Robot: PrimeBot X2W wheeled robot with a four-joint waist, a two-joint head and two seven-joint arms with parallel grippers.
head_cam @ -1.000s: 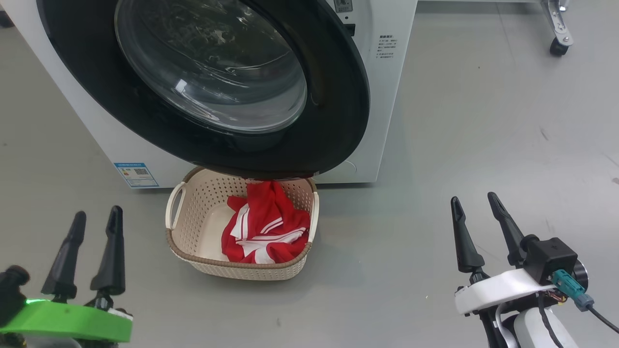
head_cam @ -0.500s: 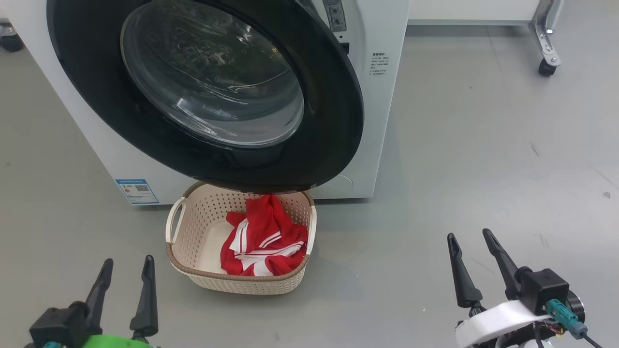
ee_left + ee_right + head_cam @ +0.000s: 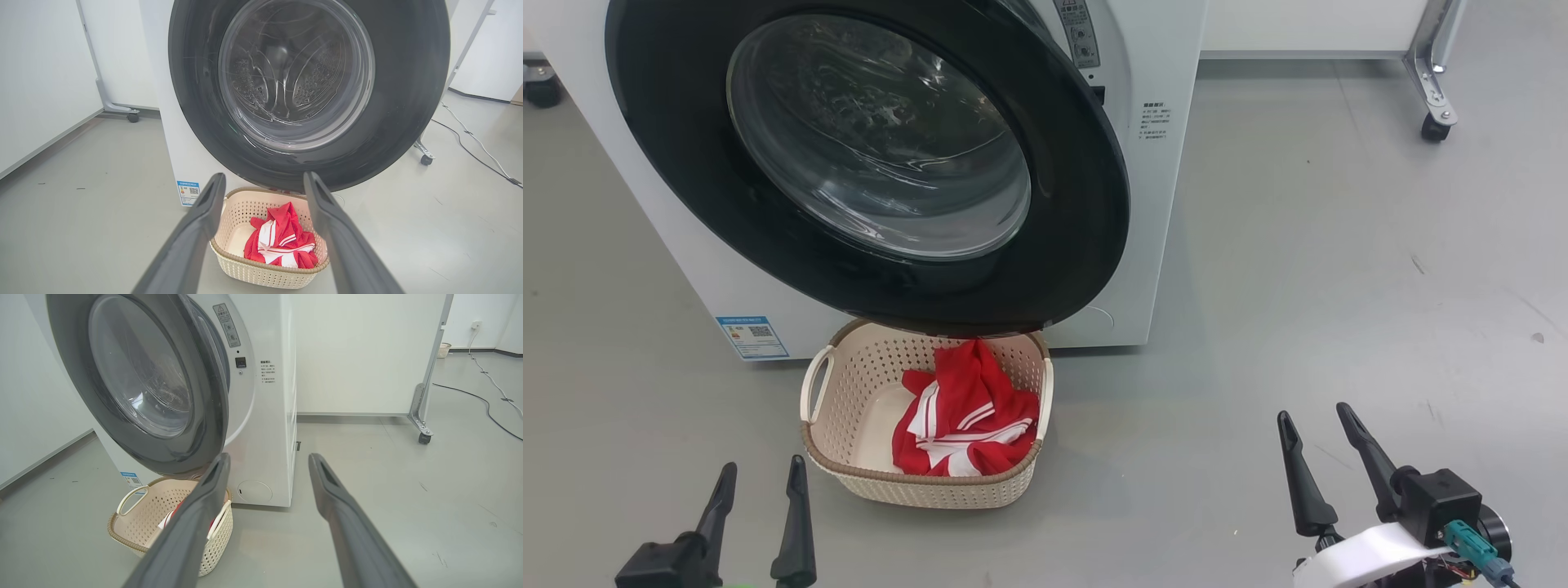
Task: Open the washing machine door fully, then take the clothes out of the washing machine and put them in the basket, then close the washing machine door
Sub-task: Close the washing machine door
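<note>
Left gripper (image 3: 762, 467) and right gripper (image 3: 1313, 412): both with fingers spread apart, holding nothing.
Just ahead of the left gripper and a little to its right sits the basket (image 3: 923, 479), with the red-and-white clothes (image 3: 964, 408) piled inside. The right gripper is well off to the basket's other side, over bare floor (image 3: 1339, 286). Beyond both, the washing machine door (image 3: 1078, 204) stands swung well out from the washing machine (image 3: 1168, 204).

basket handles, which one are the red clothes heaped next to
The white handle on the robot's right: the clothes lie bunched at that end of the basket, while the left handle borders bare basket floor.
</note>
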